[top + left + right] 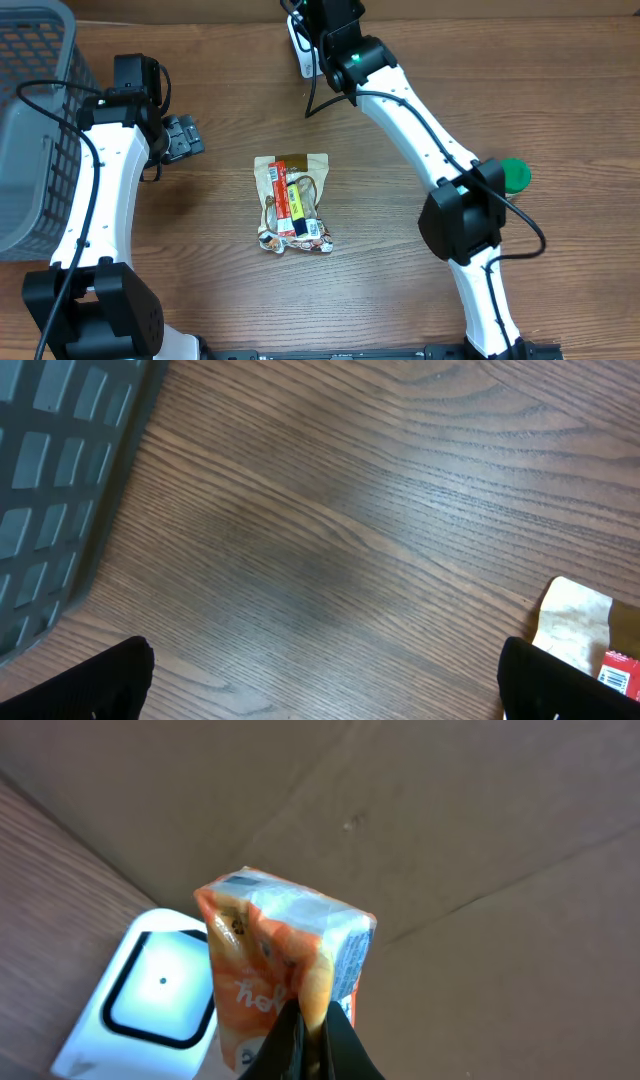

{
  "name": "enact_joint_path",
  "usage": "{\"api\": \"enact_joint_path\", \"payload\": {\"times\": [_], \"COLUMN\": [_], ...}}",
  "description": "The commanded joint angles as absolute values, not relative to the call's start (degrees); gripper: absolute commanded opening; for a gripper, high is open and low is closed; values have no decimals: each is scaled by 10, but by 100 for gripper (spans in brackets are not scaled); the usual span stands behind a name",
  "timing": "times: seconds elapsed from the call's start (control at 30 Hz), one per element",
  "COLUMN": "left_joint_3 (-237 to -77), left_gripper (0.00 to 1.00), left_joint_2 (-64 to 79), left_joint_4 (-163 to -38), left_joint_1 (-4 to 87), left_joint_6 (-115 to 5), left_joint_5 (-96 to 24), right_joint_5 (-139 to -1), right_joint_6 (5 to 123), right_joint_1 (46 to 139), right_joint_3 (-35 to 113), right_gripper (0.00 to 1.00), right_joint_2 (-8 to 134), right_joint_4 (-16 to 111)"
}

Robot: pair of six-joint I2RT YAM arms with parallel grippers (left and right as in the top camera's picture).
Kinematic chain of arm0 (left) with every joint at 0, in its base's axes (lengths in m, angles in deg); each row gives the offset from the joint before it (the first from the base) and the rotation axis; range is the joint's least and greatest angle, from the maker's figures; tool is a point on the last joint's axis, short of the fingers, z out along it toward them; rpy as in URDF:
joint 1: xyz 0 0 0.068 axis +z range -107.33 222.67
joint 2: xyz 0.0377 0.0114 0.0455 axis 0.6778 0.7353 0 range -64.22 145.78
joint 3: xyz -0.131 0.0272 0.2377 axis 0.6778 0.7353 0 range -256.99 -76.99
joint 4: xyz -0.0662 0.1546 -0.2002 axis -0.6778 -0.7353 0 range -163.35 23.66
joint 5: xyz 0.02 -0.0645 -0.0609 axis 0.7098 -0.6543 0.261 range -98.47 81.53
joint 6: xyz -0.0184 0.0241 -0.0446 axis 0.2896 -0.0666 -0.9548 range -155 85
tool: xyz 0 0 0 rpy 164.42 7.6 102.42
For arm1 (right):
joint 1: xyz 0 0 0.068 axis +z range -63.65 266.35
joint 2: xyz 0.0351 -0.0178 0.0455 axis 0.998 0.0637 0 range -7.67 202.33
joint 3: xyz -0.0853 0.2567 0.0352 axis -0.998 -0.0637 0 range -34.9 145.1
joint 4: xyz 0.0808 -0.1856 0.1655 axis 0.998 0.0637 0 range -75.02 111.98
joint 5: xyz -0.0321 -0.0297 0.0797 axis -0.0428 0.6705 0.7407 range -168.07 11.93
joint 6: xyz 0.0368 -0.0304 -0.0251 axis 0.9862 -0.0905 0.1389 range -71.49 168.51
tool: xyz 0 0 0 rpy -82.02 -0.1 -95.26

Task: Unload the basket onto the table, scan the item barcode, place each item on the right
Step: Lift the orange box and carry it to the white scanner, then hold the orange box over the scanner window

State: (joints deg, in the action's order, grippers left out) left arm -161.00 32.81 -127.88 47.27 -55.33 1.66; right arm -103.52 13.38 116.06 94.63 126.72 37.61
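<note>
An orange snack packet (262,975) is pinched by a fold between the black fingers of my right gripper (316,1032), which is shut on it. The packet hangs just right of the white barcode scanner (150,995), whose glowing window faces up. In the overhead view the right gripper (318,42) is at the table's far edge beside the scanner (297,47), and the orange packet is out of frame past the top edge. My left gripper (325,695) is open over bare wood, its fingertips (100,680) far apart and nothing between them.
A tan and red snack packet (292,203) lies flat mid-table, its corner showing in the left wrist view (580,630). A grey mesh basket (35,120) stands at the left edge. A green round object (515,175) sits at the right. Cardboard backs the table.
</note>
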Motion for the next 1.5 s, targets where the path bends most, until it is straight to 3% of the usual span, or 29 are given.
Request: {"api": "enact_joint_path", "payload": {"times": [0.0, 0.2, 0.7, 1.47], "left_joint_3": [-1618, -1618, -1618, -1618], "left_gripper": [100, 100, 100, 100], "left_joint_2": [320, 320, 320, 320], "left_joint_4": [-1278, -1278, -1278, -1278], "left_joint_1": [471, 471, 471, 471], "left_joint_6": [-543, -543, -543, -543], "left_joint_5": [20, 20, 20, 20], "right_joint_5": [-1061, -1061, -1058, -1055], "right_joint_6": [120, 104, -101, -118], "right_joint_1": [1158, 1159, 1159, 1159], "right_joint_3": [952, 952, 952, 952], "right_gripper": [4, 4, 4, 4], "right_joint_2": [1287, 1328, 1411, 1411], "right_joint_4": [348, 285, 229, 215]}}
